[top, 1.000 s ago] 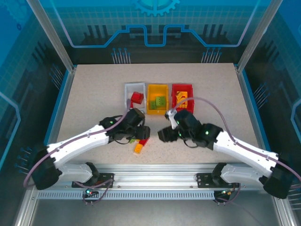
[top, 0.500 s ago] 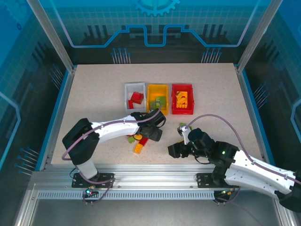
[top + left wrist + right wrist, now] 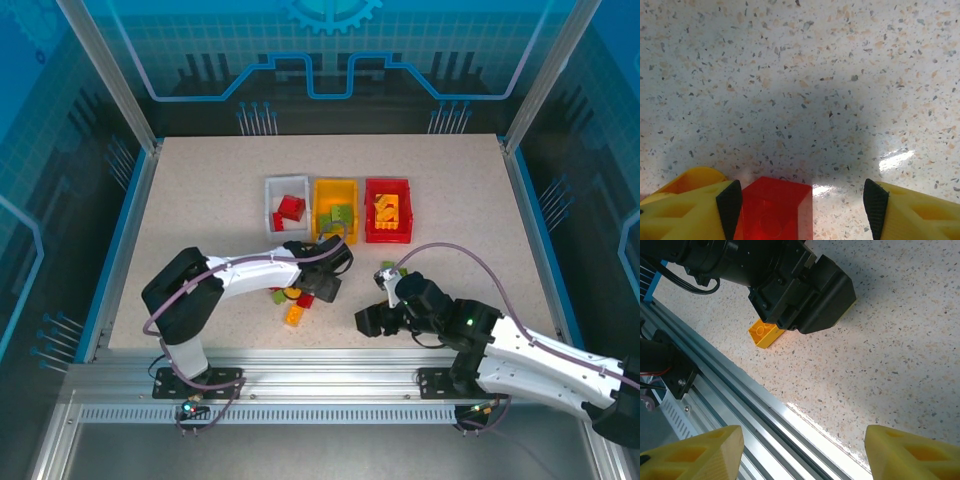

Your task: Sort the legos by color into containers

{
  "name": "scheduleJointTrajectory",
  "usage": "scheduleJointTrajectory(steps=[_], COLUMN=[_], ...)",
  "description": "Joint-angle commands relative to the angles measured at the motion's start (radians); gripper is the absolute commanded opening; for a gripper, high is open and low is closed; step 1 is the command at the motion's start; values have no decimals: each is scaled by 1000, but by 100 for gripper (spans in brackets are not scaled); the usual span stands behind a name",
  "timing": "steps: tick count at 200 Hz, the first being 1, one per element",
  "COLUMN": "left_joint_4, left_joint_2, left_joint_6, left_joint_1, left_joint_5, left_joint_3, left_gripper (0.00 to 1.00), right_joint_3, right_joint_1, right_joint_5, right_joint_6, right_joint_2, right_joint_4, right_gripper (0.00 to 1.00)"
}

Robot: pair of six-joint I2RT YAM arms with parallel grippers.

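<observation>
Three small open bins stood in a row at the middle of the top view. The white bin [image 3: 269, 205] held red bricks, the yellow bin [image 3: 317, 215] green ones, and the red bin [image 3: 407, 215] yellow-orange ones. Below them a loose cluster of bricks [image 3: 293, 300] in green, yellow, red and orange lay on the speckled table [image 3: 200, 200], close to its lower edge and the metal rail [image 3: 330, 375].

The table was bare to the left, right and above the bins. Both arms crowded the space around the cluster. The left gripper [image 3: 325, 287] sat at the cluster's right end. The right gripper [image 3: 365, 320] was lower and further right, partly hiding another green brick.

The left wrist view showed that gripper's fingers [image 3: 690, 210] spread. A red brick [image 3: 776, 210] lay at the bottom edge against the left-hand pad, with a gap to the other, so it was not pinched.

The right wrist view showed its own fingers [image 3: 700, 450] spread wide with nothing between them. A studded yellow brick [image 3: 764, 333] lay just beside the left gripper's black body, and the rail ran diagonally at lower left.
</observation>
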Motion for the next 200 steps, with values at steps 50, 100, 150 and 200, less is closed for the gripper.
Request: scheduleJointTrajectory(steps=[50, 100, 150, 200], left_joint_4=[-28, -5, -56, -140], left_joint_2=[8, -77, -125, -70], left_joint_6=[-54, -86, -144, -234], left_joint_1=[-5, -39, -57, -41], left_joint_5=[-12, -39, -80, -31], left_joint_3=[-51, -73, -17, 17], left_gripper=[68, 69, 71, 75], right_joint_3=[0, -1, 7, 6], right_joint_1=[15, 15, 15, 15], right_joint_5=[-9, -5, -4, -2], right_joint_6=[19, 19, 16, 6], right_joint_2=[30, 38, 52, 38], right_joint_4=[27, 30, 33, 12], right_gripper=[66, 66, 66, 66])
